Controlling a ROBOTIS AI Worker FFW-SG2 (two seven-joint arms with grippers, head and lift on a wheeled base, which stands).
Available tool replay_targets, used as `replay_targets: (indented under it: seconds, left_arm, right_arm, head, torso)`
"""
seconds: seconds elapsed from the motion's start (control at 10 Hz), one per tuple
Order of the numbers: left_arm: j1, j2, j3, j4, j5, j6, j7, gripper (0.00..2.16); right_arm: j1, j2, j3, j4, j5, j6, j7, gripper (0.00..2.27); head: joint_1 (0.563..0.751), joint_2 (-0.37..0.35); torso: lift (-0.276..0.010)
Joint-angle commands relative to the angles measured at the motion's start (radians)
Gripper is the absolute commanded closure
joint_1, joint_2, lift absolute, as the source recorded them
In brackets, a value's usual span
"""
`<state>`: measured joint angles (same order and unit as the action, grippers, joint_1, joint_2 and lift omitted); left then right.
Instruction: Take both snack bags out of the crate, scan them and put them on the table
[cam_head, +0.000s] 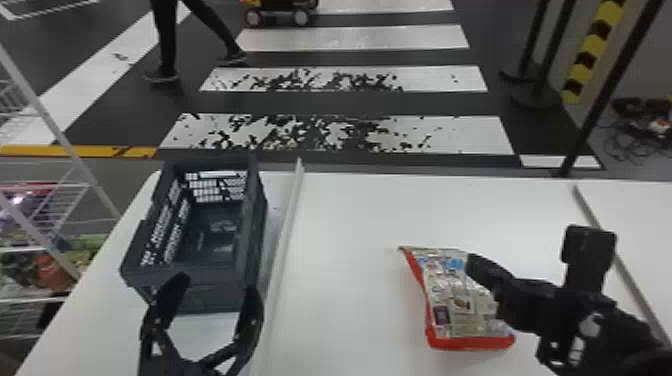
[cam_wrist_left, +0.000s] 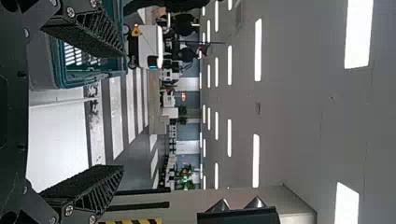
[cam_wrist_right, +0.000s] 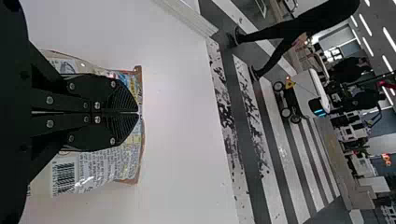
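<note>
1. Head view: Right gripper (cam_head: 475, 262) is seen drawn together at the snack bag (cam_head: 457, 300), its arm brought in from 4 o'clock. From the fingertips, most of the bag is spread toward 6 to 8 o'clock; its long axis is run from about 11 to 5 o'clock on the table (cam_head: 350, 225). The bag's right edge is partly covered. Left gripper (cam_head: 217, 286) is held wide, with the crate (cam_head: 215, 302) at 12 o'clock; the right arm is nearer to the bag, the left to the crate. Contents of the crate's dark floor are hard to make out.
2. Left wrist view: The fingers are noted well apart; the crate is partly covered by one of them.
3. Right wrist view: The bag is judged pinched, but the grip's depth is hidden by the fingers. A barcode (cam_wrist_right: 63, 178) is exposed beside them.
</note>
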<state>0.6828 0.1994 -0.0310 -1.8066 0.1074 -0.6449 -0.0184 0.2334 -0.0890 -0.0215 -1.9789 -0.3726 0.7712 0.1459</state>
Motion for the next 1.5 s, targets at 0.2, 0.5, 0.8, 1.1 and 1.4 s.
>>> replay_targets:
  seconds: [0.2, 0.5, 0.8, 1.1, 1.4]
  left_arm:
    - [-0.006, 0.0, -0.001, 0.01, 0.002, 0.0, 0.0, 0.15]
    - [-0.006, -0.002, -0.001, 0.016, 0.005, 0.0, 0.0, 0.15]
    - [-0.006, -0.003, -0.003, 0.016, 0.003, 0.0, 0.0, 0.15]
    - [-0.006, -0.003, -0.003, 0.016, 0.005, 0.0, 0.0, 0.15]
    - [-0.006, -0.003, -0.003, 0.019, 0.006, 0.0, 0.0, 0.15]
  right_arm:
    - [0.041, 0.002, 0.002, 0.043, 0.032, -0.057, 0.009, 2.26]
    - [0.052, 0.003, 0.009, 0.074, 0.032, -0.079, 0.015, 2.26]
    - [0.067, 0.009, 0.037, 0.077, 0.037, -0.088, 0.017, 2.26]
    - [0.07, 0.014, 0.054, 0.094, 0.054, -0.097, 0.017, 2.26]
    - [0.07, 0.014, 0.072, 0.115, 0.081, -0.112, 0.017, 2.26]
  head:
    - [0.695, 0.099]
    - [0.695, 0.096]
    - [0.695, 0.115]
    - [0.695, 0.13]
    - [0.695, 0.142]
  torso:
    - [-0.094]
    - [-0.094]
    - [-0.094]
    - [-0.094]
    - [-0.094]
